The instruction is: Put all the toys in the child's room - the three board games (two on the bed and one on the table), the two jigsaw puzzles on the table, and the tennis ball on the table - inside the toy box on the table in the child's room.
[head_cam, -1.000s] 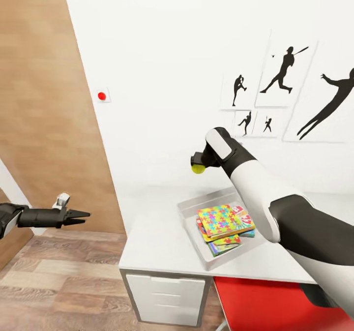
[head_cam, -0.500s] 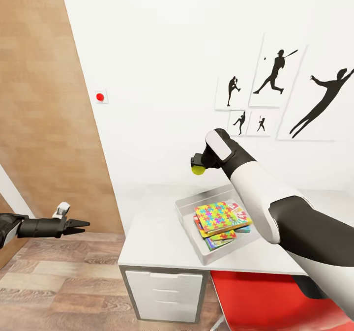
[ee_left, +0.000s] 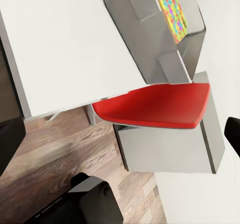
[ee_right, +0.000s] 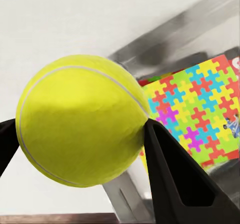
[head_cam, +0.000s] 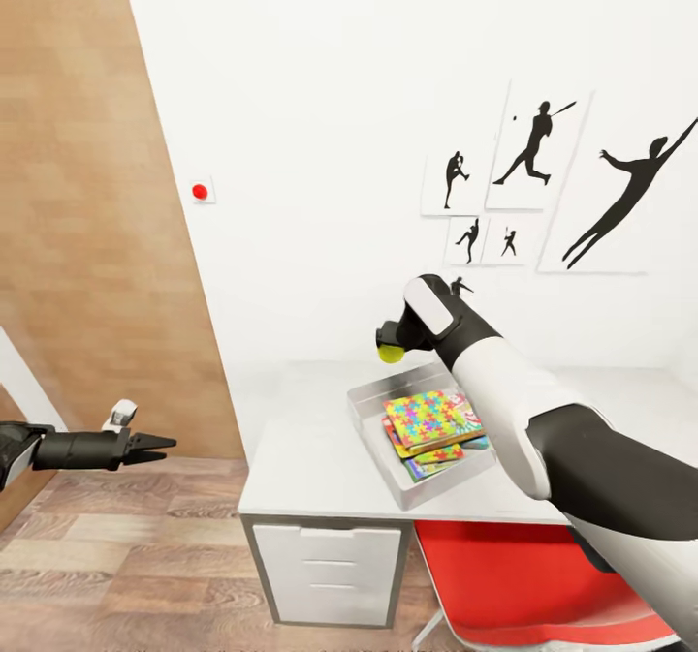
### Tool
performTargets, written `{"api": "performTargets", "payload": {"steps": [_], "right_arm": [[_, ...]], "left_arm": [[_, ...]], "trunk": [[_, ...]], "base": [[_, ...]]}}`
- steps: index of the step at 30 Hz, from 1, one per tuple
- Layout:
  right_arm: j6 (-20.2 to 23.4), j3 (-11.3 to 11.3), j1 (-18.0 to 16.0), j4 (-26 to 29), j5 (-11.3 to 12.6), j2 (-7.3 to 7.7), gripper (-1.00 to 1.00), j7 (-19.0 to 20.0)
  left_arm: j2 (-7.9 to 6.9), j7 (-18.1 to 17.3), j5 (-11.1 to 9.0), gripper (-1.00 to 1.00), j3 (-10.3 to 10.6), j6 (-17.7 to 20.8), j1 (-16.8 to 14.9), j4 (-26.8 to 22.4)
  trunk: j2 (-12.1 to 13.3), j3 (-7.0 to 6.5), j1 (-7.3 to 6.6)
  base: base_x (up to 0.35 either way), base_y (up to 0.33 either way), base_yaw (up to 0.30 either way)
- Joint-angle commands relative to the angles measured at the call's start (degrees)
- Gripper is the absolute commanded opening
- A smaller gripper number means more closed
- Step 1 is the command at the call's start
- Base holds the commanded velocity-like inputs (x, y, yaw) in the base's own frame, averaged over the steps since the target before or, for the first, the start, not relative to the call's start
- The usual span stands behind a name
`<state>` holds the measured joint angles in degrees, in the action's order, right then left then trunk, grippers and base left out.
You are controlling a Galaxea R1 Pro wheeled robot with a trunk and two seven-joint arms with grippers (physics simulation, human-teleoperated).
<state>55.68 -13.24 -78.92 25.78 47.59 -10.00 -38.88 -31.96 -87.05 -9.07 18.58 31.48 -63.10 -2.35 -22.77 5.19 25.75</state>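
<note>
The yellow tennis ball hangs in the air with my right gripper shut on it, just above the far left corner of the toy box. This light-grey tray stands on the white table. Inside it a jigsaw puzzle lies on top of a stack of colourful board games. The right wrist view shows the tennis ball held between two black fingers, with the jigsaw puzzle beyond. My left gripper is open, off to the left over the floor and away from the table.
A red chair seat is tucked under the table's front right. Pale drawers fill the table's left end. A wooden panel rises on the left, beside a white wall with a red button and black silhouette pictures.
The view has shifted a little. My right gripper has come down with the tennis ball, closer to the toy box's far corner. The left arm has sunk slightly.
</note>
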Motion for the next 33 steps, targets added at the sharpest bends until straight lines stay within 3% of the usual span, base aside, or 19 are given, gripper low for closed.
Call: {"api": "performTargets", "payload": {"steps": [1, 13, 18, 33], "right_arm": [[-0.01, -0.25, 0.77, 0.1, 0.68, 0.0, -1.0, -0.73], [0.13, -0.13, 4.88, 0.44, 0.59, 0.0, -1.0, -0.27], [0.13, -0.09, 6.31, 0.56, 0.58, 0.0, -1.0, -0.23], [0.22, -0.1, 6.41, 0.67, 0.58, 0.0, -1.0, -0.24]], "left_arm": [[-0.04, -0.23, -0.42, 1.0, 0.49, 0.6, 0.09, -0.03], [3.5, 2.65, -3.54, 1.0, -1.17, -0.45, 3.41, 0.06], [3.71, 3.28, -4.45, 1.0, -1.48, -0.45, 3.57, 0.06], [3.69, 3.38, -4.55, 1.0, -1.57, -0.54, 3.6, 0.06]], "trunk": [[-0.14, 0.13, 0.03], [-0.15, 0.14, 0.03], [-0.15, 0.14, 0.03], [-0.15, 0.14, 0.03]], "base": [[-0.033, 0.035, -0.001], [-0.002, 0.002, 0.0], [0.0, 0.0, 0.0], [0.038, 0.034, 0.0]]}}
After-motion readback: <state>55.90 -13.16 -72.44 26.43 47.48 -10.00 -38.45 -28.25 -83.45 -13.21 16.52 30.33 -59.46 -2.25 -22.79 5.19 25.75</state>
